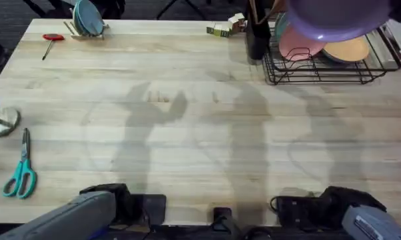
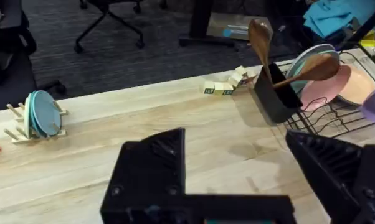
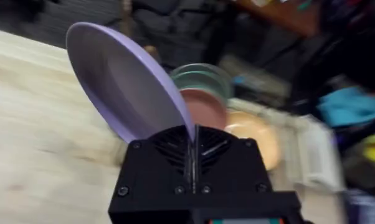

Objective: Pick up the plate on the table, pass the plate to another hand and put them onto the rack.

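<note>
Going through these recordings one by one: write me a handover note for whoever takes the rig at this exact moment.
Right gripper: shut on the plate, held tilted in the air above the rack.
Left gripper: open, holding nothing, over the table.
Rack already holds a pink plate and an orange plate.
Done: plate lifted; it now sits in the right gripper.
Left: lower it into a free slot, release.

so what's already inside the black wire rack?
In the rack: a pink plate, an orange plate and a pale green plate behind the pink. The lavender plate, clamped in the right gripper, hovers above and covers the rack's back.
</note>
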`<state>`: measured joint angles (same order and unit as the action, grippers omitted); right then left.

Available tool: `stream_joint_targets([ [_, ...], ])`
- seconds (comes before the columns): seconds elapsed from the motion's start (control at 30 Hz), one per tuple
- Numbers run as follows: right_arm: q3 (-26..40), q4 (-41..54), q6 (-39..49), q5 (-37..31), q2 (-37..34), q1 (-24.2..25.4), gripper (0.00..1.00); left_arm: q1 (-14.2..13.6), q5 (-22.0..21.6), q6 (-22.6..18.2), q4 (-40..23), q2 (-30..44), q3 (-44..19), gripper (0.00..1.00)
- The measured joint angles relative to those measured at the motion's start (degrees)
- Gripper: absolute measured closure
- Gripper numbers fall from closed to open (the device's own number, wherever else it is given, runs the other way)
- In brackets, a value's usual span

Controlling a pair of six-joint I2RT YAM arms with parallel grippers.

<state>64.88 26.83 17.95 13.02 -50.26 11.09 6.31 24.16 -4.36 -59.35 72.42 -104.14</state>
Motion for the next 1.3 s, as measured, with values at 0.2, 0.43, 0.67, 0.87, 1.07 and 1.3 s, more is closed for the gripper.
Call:
stream_joint_targets([
  [0.2, 0.00, -4.57, 16.05, -1.95, -1.00, 4.59, 0.971, 0.00, 0.00, 0.04, -0.08, 0.17, 0.00, 0.006],
  [0.43, 0.00, -9.82, 29.97, -2.84, -6.51, 7.25, 0.971, 0.00, 0.00, 0.04, -0.40, 1.45, 0.00, 0.006],
  [0.67, 0.00, -11.28, 45.18, -2.95, -12.10, 7.26, 0.971, 0.00, 0.00, 0.02, 0.26, 1.88, 0.00, 0.006],
  [0.87, 0.00, -15.45, 53.17, -2.95, -16.97, 7.26, 0.971, 0.00, -0.02, 0.04, 0.65, 1.88, 0.00, 0.006],
  [1.07, 0.00, -19.26, 58.57, -2.93, -21.90, 7.26, 0.971, 0.00, -0.02, 0.04, 1.73, 1.88, 0.00, 0.007],
  [1.3, 0.00, -25.08, 60.99, -1.44, -28.33, 7.26, 0.971, 0.00, -0.02, 0.04, 1.75, 1.88, 0.00, 0.007],
])
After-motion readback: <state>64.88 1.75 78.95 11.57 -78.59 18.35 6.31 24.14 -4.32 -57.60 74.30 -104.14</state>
